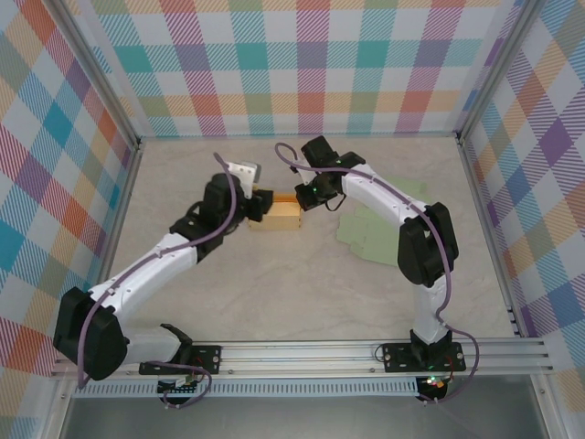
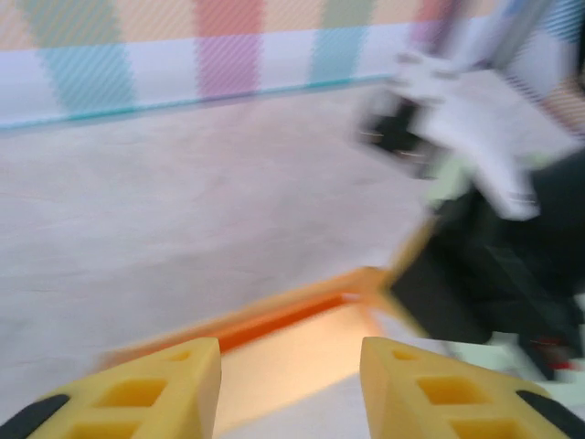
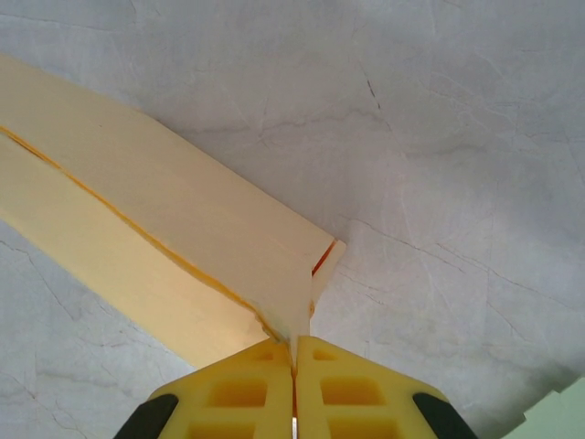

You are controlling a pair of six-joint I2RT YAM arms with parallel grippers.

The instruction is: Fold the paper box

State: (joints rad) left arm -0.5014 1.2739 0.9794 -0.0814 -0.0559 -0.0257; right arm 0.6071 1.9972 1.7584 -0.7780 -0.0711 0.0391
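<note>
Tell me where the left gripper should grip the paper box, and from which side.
I'd grip the paper box by its thin upright rim at the left end, coming from above. The right gripper clamps the opposite corner flap, and the left gripper, jaws parted, sits over that rim.

Bright even light; left wrist view motion-blurred, paper box [image 2: 292,352] smeared.

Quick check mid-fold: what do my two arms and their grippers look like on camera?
Both the left arm and right arm have white links, black joints and a grey-purple cable along them. Small green lights glow on the right arm. The left gripper and right gripper have yellow fingers with square recesses and black patches.
</note>
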